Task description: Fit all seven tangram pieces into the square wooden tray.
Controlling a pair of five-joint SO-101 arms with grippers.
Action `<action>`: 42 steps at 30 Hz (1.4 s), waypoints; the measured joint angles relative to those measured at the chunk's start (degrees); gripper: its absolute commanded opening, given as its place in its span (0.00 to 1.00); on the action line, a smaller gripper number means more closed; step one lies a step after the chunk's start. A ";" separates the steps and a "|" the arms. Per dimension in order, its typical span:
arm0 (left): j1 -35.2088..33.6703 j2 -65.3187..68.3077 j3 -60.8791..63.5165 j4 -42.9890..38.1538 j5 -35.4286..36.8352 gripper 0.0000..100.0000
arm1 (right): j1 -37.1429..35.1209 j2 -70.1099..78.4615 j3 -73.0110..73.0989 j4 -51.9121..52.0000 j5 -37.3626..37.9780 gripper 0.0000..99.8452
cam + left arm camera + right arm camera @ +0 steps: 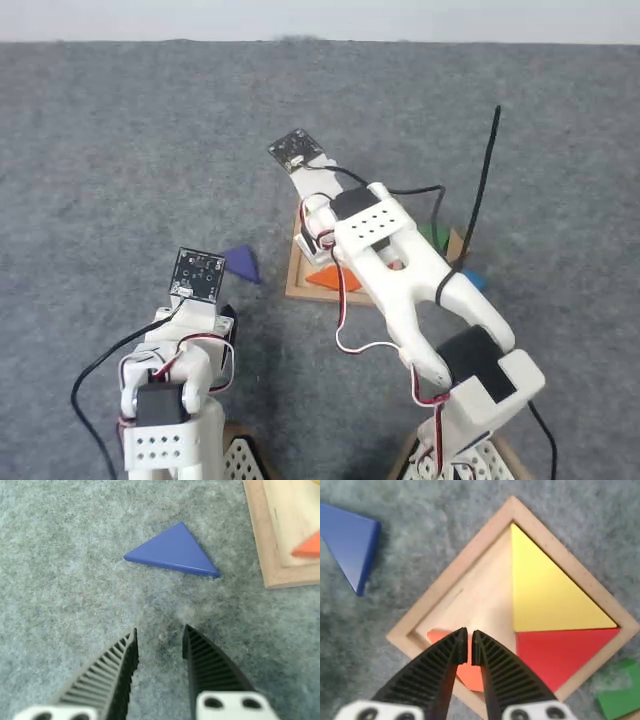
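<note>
Left claw (160,630) open and empty near thin blue wooden triangle (172,552) on grey mat (60,555): may just push it away, too flat to grab.

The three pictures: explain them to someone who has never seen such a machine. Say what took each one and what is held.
Two white robot arms stand on a grey mat. One picture looks down from above; the other two come from cameras on each arm's wrist. The left claw is open and empty near a blue triangle. The right claw, almost shut and holding nothing, hangs over an orange piece in the wooden tray, which also holds a yellow triangle and a red triangle. A green piece lies outside.
</note>
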 measured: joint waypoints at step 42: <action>0.00 0.00 0.00 0.00 0.00 0.14 | 4.66 -5.45 15.30 -1.32 -1.41 0.03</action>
